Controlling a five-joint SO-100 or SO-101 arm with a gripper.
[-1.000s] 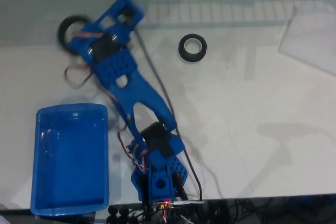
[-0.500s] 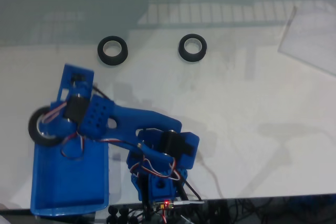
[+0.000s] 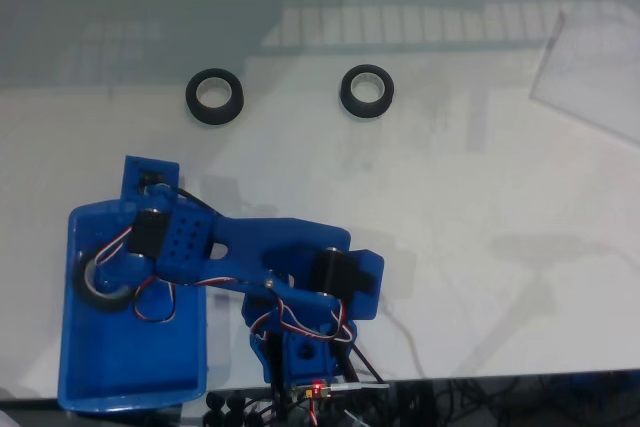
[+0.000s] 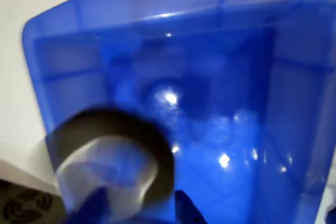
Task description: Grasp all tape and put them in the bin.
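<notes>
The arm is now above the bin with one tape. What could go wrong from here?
The tape hangs near the left wall of the bin in the fixed view; released there, it may hit the rim and roll out. It looks blurred in the wrist view, so the tool's hold cannot be judged. Two tapes lie far off on the table; a roll nudged during a grasp might roll away.

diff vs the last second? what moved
The arm swung from the table's far left back to the blue bin, carrying one tape roll; the end effector now holds it inside the bin, low over the floor. The other two rolls and the bin stayed put.
</notes>
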